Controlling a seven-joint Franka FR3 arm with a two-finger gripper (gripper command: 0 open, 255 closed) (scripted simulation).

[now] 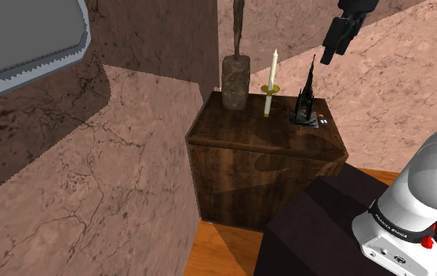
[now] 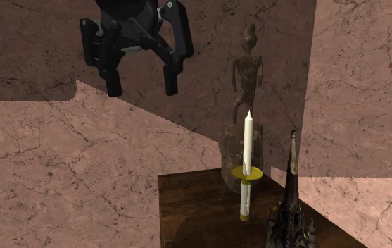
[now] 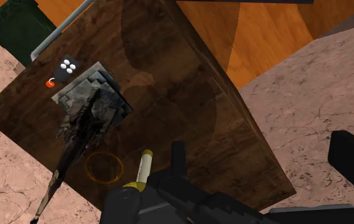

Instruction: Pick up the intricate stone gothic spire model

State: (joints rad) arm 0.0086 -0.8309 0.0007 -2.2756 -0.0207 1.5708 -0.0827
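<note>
Shoulder view: fingers (image 1: 332,49) spread wide, holding nothing. Dark gothic spire model (image 1: 306,98) stands upright well below them, slightly offset; long axis vertical.

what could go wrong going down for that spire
1. The spire is tall and thin; a slightly off descent by the open gripper could tip it.
2. The candle stands close beside it and might get knocked.
3. The spire sits near the cabinet edge, so a nudge could send it off.

White candle (image 1: 271,82), brown statue (image 1: 235,80) on wooden cabinet (image 1: 264,174).
</note>
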